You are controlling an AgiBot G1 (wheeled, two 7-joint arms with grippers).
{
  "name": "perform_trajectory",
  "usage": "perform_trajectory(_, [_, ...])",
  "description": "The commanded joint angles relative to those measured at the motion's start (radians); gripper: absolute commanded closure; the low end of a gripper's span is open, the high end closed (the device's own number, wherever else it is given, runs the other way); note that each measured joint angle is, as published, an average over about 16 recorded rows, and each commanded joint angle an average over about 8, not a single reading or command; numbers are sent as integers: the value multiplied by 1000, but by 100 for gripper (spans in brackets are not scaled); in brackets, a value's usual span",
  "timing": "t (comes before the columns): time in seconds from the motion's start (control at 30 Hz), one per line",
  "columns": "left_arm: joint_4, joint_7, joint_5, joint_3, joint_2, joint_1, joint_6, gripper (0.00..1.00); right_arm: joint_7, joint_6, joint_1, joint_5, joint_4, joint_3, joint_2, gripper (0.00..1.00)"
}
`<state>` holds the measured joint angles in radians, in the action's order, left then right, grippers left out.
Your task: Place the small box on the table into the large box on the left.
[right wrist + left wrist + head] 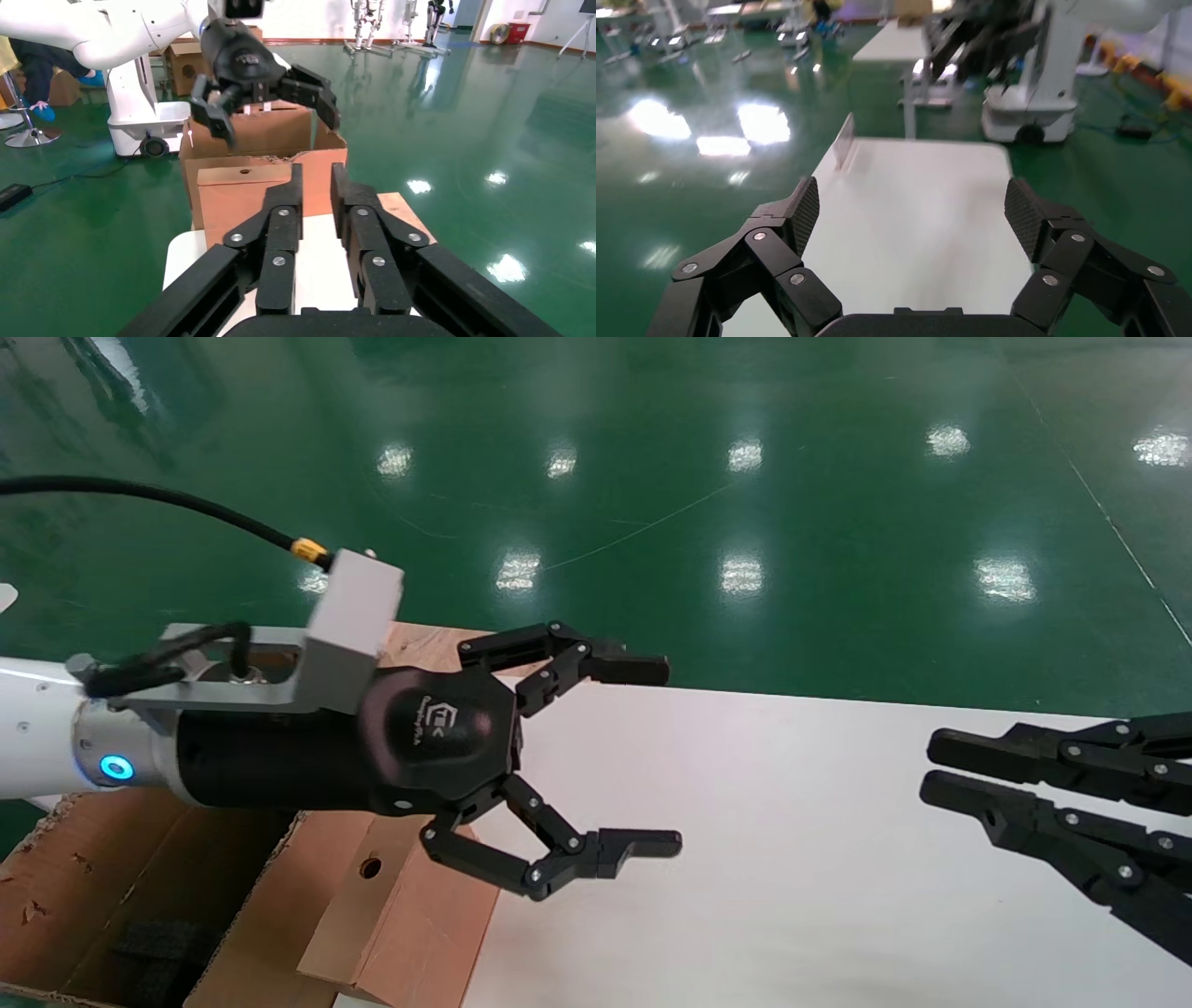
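My left gripper hangs wide open, empty. The small box leans at the table edge against the large box; light, stiff cardboard, so I'd pinch its narrow sides. Right gripper idles, nearly closed.

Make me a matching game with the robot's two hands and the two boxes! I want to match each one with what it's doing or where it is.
Things:
1. left end effector
2. right end effector
3. small box
4. large box

States:
A. fingers close together, nearly shut, at the table's right side
B. leaning against the big carton, round hole showing
C. open wide, holding nothing
D. torn edges, black foam inside

Pairs: 1-C, 2-A, 3-B, 4-D
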<state>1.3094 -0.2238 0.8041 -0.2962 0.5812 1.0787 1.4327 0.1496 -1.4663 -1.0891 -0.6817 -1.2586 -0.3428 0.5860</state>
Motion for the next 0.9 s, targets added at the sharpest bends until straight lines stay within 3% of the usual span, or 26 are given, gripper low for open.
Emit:
perform_trajectory(0.03, [10,-5,19,-2,-8,0,-19,0,0,0,0,0,0,0,0,100])
perform_trajectory(0.43, [48,-70,197,-42,-54,45,-110,0,0,0,0,0,0,0,0,100])
perform_trajectory(0.73, [40,-73,220,-49,-56,54,-113,0,0,0,0,0,0,0,0,100])
perform_trajectory(0.9, [30,-155,285,-83,-53,71,-137,0,0,0,0,0,0,0,0,100])
